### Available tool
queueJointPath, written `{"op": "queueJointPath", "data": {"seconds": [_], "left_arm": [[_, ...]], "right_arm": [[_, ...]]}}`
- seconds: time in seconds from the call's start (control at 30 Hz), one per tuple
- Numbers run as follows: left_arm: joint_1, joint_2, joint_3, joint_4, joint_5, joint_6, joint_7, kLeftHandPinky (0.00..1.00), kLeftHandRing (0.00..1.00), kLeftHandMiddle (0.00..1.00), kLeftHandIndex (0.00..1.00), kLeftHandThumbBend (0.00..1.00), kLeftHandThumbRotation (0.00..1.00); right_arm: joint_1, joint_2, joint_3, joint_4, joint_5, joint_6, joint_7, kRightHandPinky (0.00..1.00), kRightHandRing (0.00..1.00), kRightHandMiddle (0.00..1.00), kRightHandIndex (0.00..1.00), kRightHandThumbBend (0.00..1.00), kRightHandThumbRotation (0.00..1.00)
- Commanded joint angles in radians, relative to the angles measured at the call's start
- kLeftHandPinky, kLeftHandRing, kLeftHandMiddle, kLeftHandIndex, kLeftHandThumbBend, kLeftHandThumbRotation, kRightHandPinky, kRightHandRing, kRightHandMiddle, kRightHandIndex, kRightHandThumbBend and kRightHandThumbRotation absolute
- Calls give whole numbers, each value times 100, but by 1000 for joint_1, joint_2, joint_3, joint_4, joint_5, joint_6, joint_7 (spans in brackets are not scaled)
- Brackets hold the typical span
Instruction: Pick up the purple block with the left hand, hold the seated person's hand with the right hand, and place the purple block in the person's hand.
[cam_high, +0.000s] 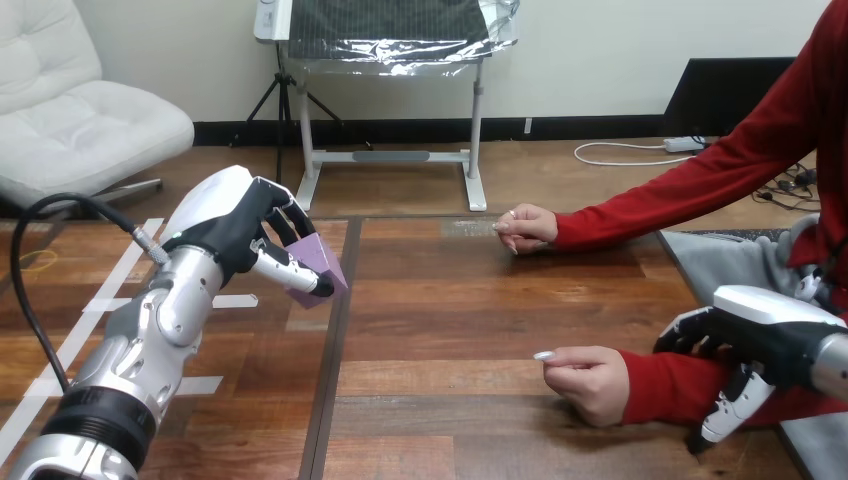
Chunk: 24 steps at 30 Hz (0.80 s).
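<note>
My left hand (222, 232) is raised over the left part of the table, its fingers and thumb curled round the purple block (320, 262), which sticks out to the right of the hand. At the right edge my right hand (762, 335) lies on the person's red-sleeved forearm (665, 385). Its dark fingers (688, 335) curl over the top of the sleeve and its thumb (728, 408) hangs in front. Just left of it, the person's near hand (590, 382) rests low over the table in a loose fist, well to the right of the block.
The person's far hand (527, 228) rests curled on the wooden table (450, 300) at the centre back, its red sleeve running off to the right. White tape marks (232, 300) lie on the table's left part.
</note>
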Motion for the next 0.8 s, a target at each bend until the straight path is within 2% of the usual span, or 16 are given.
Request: {"op": "queueJointPath", "data": {"seconds": [0.0,0.23,0.33,0.47,0.77], "left_arm": [[-15,-4,29,-70,-15,3,2,32,39,46,47,61,0],[-12,-3,29,-82,-14,7,-2,32,39,46,47,61,0],[-10,-2,29,-86,-13,10,-4,33,40,47,47,61,0],[-7,-2,29,-91,-14,9,-5,33,40,47,47,61,0],[-1,-2,31,-103,-15,11,-5,34,40,47,47,61,0]], "right_arm": [[-79,36,31,8,-24,5,-40,58,73,77,76,100,2],[-83,55,57,30,-58,-7,-90,59,73,76,74,100,5],[-86,63,74,37,-78,4,-114,59,73,75,74,100,7],[-91,76,93,62,-95,-11,-162,58,72,74,73,100,8],[-108,97,131,113,-127,-21,-232,56,69,71,71,96,12]]}}
